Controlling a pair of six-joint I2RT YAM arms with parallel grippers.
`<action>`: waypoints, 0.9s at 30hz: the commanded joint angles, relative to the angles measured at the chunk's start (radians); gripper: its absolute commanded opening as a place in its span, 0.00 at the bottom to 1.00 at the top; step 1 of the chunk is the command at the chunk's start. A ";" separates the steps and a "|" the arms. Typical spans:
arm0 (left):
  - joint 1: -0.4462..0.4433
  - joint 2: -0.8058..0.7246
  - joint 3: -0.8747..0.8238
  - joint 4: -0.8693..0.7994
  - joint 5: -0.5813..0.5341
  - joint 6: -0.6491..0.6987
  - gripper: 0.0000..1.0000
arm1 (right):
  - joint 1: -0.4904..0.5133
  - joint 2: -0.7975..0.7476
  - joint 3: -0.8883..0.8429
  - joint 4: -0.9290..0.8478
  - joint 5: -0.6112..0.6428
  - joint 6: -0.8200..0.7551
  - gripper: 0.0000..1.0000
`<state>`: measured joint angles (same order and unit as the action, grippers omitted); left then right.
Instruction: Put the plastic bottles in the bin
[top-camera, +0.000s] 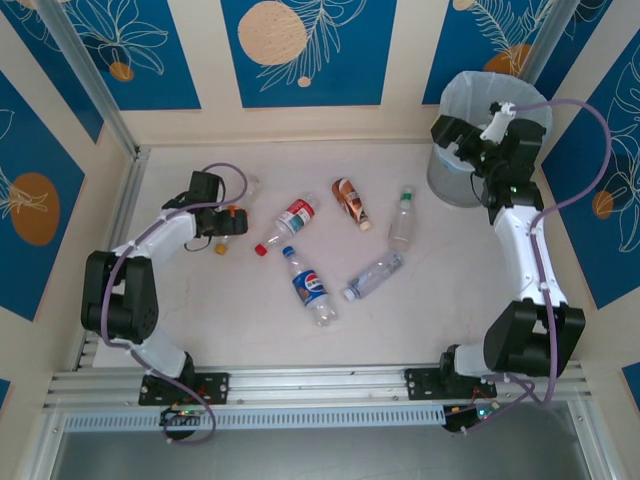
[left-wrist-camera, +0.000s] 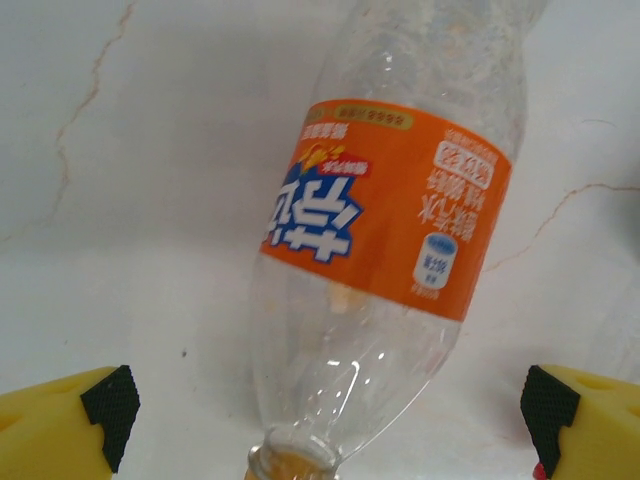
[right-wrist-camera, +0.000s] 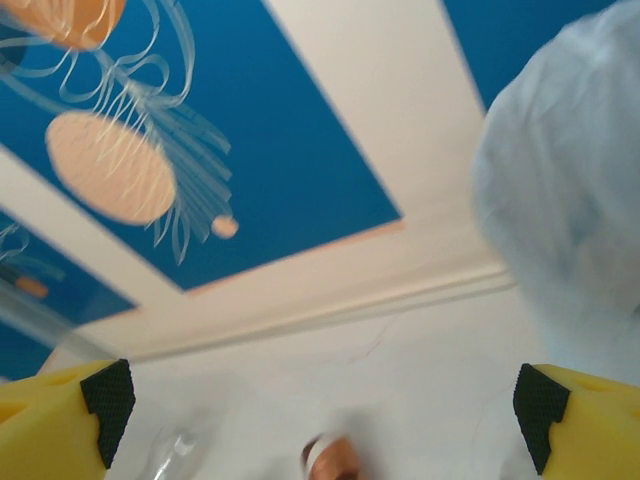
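While its yellow fingers (left-wrist-camera: 60, 425) with their black pads stand wide apart, the left gripper (left-wrist-camera: 325, 400) grips nothing. An orange-labelled bottle (left-wrist-camera: 390, 220) lies on the pale marbled table (left-wrist-camera: 120, 200) between and ahead of them, its neck toward the wrist camera, touching neither finger. From above, this bottle sits at the left of the table and seems largely hidden by the left arm (top-camera: 150, 240), so its exact lie there is hard to read. The right gripper (right-wrist-camera: 325, 400) is likewise spread wide and empty, up beside the bin (top-camera: 452, 182), whose pale bag (right-wrist-camera: 570, 200) shows at the right of its wrist view. The bin stands in the far right corner of the table. Five more bottles lie loose mid-table, all well apart from both grippers: a red-labelled bottle (top-camera: 295, 216), a Pepsi bottle (top-camera: 310, 287) on the near side of it, a brown-labelled bottle (top-camera: 350, 202), an unlabelled bottle (top-camera: 402, 220) and another clear bottle (top-camera: 373, 275) lying slantwise below that one.
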<state>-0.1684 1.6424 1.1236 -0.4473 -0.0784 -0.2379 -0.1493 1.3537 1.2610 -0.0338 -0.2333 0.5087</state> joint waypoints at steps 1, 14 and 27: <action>0.022 0.037 0.045 -0.017 0.080 0.069 0.99 | 0.019 -0.092 -0.093 -0.051 -0.149 0.011 1.00; 0.036 0.175 0.145 -0.008 0.187 0.241 0.99 | 0.044 -0.370 -0.334 -0.213 0.002 -0.009 0.99; 0.028 0.254 0.150 0.003 0.135 0.246 0.99 | 0.044 -0.389 -0.290 -0.281 0.079 -0.010 0.99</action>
<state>-0.1459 1.8912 1.2995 -0.4599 0.0765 -0.0151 -0.1059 0.9836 0.9367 -0.2817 -0.1864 0.5041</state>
